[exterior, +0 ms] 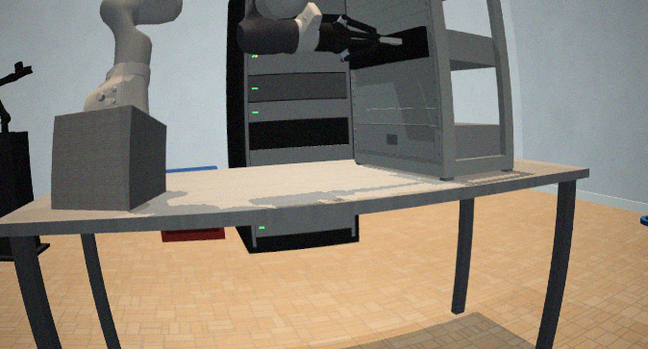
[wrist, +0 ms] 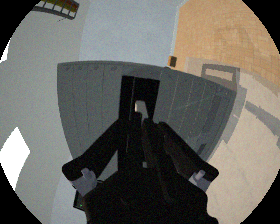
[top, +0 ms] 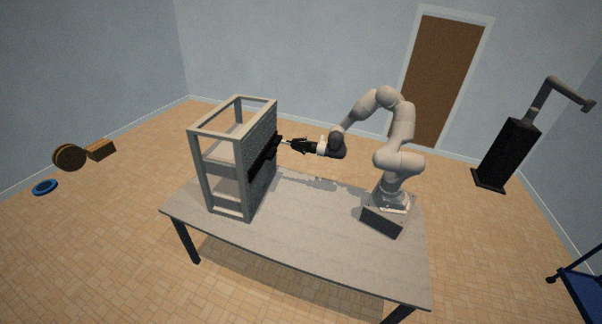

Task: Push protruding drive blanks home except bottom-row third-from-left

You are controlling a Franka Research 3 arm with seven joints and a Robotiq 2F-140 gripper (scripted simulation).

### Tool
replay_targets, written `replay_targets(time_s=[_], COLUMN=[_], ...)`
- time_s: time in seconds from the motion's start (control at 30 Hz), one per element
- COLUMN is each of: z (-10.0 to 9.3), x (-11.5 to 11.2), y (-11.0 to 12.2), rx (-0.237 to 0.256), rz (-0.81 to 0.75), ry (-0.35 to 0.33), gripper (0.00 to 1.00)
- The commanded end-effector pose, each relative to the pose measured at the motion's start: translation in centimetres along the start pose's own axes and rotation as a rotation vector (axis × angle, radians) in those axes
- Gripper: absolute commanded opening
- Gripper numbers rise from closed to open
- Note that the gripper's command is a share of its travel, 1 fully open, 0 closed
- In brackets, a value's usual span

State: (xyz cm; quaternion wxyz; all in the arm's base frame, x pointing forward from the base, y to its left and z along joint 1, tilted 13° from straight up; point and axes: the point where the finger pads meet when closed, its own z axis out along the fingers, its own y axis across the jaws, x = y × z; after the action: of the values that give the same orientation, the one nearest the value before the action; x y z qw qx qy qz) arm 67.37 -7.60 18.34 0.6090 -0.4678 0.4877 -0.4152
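The grey open-frame rack (top: 234,159) stands at the table's left end. It also shows in the exterior view (exterior: 433,80). The dark storage chassis (top: 264,156) runs as a band across its front panel (exterior: 391,48). Single blanks are too small to tell apart, though some dark parts stand out near the upper end (top: 273,145). My gripper (top: 287,142) (exterior: 390,40) is shut and empty. It points level at the chassis front, with the tips at or just off it. In the wrist view the closed fingers (wrist: 143,115) overlap the dark chassis (wrist: 139,92).
The arm's grey pedestal (top: 383,219) (exterior: 108,157) sits at the table's right end. A tall dark server cabinet (exterior: 293,80) stands behind the table. A black stand with an arm (top: 506,156) and a door (top: 439,78) are farther off.
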Motion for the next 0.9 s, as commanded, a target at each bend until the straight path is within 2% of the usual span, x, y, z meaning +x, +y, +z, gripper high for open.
replay_targets(time_s=[0.0,0.87], z=[0.05,0.07], x=[-0.02,-0.19], y=[0.01,-0.12], rx=[0.000,0.000], rz=[-0.003,-0.003], ry=[-0.003,-0.003], gripper=[0.00,0.00])
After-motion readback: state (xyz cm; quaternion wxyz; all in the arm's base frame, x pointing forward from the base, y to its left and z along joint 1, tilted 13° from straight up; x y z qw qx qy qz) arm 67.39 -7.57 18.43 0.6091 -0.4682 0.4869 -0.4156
